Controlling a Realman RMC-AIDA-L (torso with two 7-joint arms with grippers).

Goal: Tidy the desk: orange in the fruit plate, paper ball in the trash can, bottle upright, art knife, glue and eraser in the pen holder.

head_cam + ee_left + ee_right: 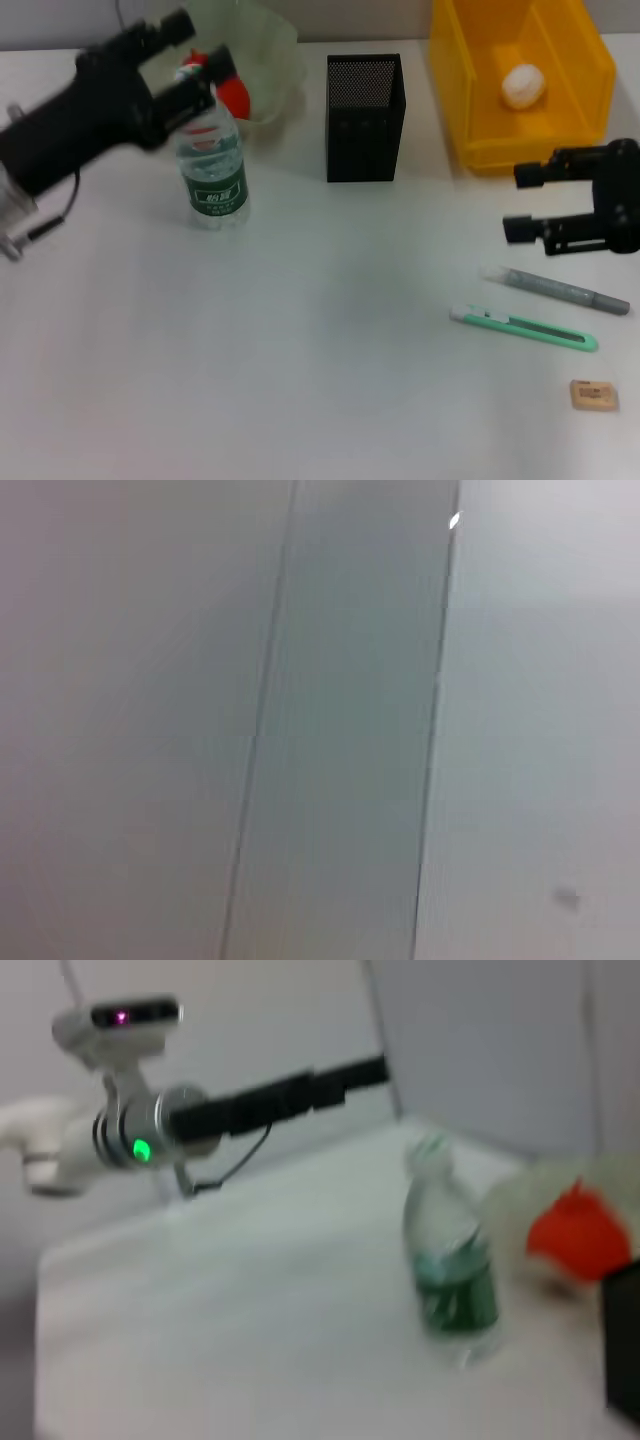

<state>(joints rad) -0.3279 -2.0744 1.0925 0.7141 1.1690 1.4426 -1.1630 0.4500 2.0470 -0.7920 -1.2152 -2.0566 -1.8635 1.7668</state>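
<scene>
On my head camera the left gripper (195,62) sits raised at the far left of the desk (300,330), its two black fingers spread apart with nothing between them, just above and in front of the cap of the bottle (212,165). The bottle stands upright, green label facing me. Right behind it is the clear fruit plate (270,60) with the orange (232,95) inside, partly hidden by the gripper.

My left wrist camera gives me only blank grey panels; none of the desk things show there.

The right wrist camera looks back across the desk and catches what the head view cannot: the left arm (270,1100) side-on, held well above the surface, with the bottle (450,1260) standing free below it and the orange (578,1235) beside it.

Moving right on the head view, the black mesh pen holder (365,118) stands in the middle, then the yellow trash can (470,110) with the paper ball (523,86) in it. The right gripper (522,202) hovers in front of the bin, fingers parted and holding nothing. Near it lie the grey glue (555,288), the green art knife (525,328) and, nearest me, the eraser (593,395), each apart from the others.
</scene>
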